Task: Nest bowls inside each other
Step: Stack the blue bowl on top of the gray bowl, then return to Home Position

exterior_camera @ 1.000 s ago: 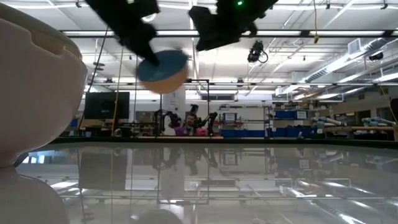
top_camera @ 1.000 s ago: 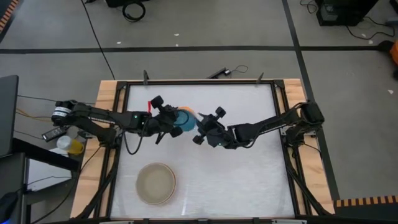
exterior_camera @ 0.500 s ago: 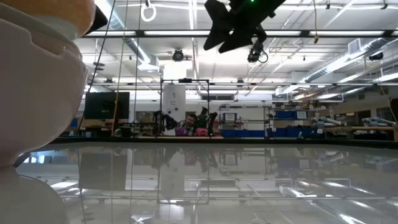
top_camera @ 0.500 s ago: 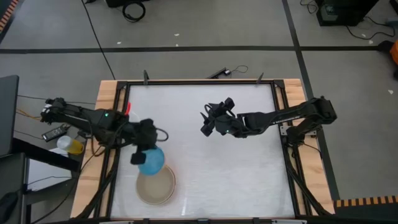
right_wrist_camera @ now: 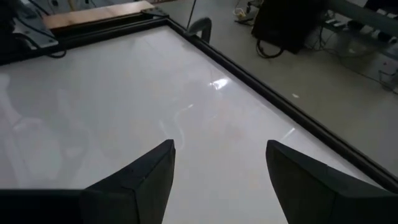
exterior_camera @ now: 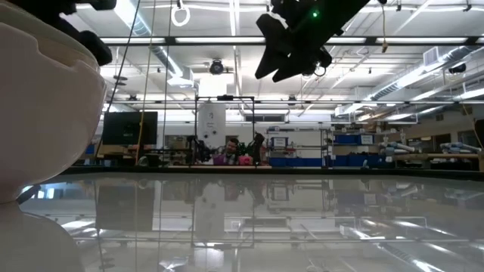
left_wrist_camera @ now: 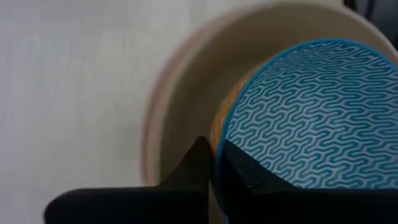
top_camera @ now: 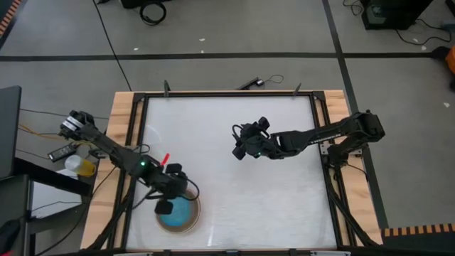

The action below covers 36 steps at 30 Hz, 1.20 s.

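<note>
The blue bowl (top_camera: 182,212) with a wavy pattern (left_wrist_camera: 311,118) sits inside an orange bowl, of which only a strip (left_wrist_camera: 219,124) shows. My left gripper (top_camera: 166,205) is shut on them over the near left of the table. Both are within a pale bowl (top_camera: 197,205) that stands there, with a paler rim (left_wrist_camera: 152,118) around it; this bowl fills the left of the low view (exterior_camera: 45,113). Whether the held bowls rest in it I cannot tell. My right gripper (top_camera: 237,145) hangs open above the table's middle (right_wrist_camera: 219,148), nothing between its fingers. My left gripper has the rim (left_wrist_camera: 217,146) of the blue bowl and the orange one under it between its two fingers, one finger (left_wrist_camera: 245,174) inside on the blue surface, the other (left_wrist_camera: 196,165) outside. The fingers slant down from the table's left. The bowls lie about level, mouths up.
A black frame (top_camera: 227,93) runs round the white table, with wooden strips (top_camera: 121,114) outside it. Loose things (top_camera: 82,167) lie off the table at the left. The white surface (top_camera: 270,206) between the pale bowl and the right edge is bare.
My left gripper has carried the blue and orange bowls from above the table's middle toward the near left, tipping to point downward and sinking over the pale bowl. My right gripper, which was at those bowls, has drawn off a little toward the right.
</note>
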### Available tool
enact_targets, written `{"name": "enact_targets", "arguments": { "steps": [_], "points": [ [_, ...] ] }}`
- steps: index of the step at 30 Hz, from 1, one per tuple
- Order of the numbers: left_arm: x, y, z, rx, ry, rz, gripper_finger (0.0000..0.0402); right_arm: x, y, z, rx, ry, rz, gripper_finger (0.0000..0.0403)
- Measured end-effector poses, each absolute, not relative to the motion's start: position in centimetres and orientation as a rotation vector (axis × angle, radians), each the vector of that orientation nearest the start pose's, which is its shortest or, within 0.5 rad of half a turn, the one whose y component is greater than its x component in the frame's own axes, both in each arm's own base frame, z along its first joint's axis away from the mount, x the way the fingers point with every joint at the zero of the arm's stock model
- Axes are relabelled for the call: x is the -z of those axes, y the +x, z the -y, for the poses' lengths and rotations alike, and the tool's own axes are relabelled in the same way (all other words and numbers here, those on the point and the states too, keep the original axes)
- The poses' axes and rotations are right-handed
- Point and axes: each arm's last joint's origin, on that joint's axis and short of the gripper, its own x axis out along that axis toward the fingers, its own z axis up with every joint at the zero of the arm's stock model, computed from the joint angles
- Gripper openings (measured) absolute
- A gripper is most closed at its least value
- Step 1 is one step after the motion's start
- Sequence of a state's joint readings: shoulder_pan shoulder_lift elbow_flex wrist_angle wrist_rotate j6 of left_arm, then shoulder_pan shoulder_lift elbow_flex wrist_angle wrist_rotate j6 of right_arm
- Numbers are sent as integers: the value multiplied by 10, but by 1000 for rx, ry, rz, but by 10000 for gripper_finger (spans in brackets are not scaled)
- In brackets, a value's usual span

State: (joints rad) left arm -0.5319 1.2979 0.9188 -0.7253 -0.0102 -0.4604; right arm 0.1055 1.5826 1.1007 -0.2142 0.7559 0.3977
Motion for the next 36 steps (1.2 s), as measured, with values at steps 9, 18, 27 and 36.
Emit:
{"name": "enact_targets", "arguments": {
  "steps": [9,18,27,36],
  "points": [
    [-231,215,124,154,-99,-1134,125,-249,335,-19,725,68,-517,256],
    [-274,203,116,129,-96,-1058,179,-255,330,-20,718,56,-524,256],
    [-278,179,89,-79,42,-647,156,-274,284,-37,658,30,-493,239],
    [-222,174,60,-107,15,-303,142,-230,222,-63,-38,66,-336,210]
  ]
}}
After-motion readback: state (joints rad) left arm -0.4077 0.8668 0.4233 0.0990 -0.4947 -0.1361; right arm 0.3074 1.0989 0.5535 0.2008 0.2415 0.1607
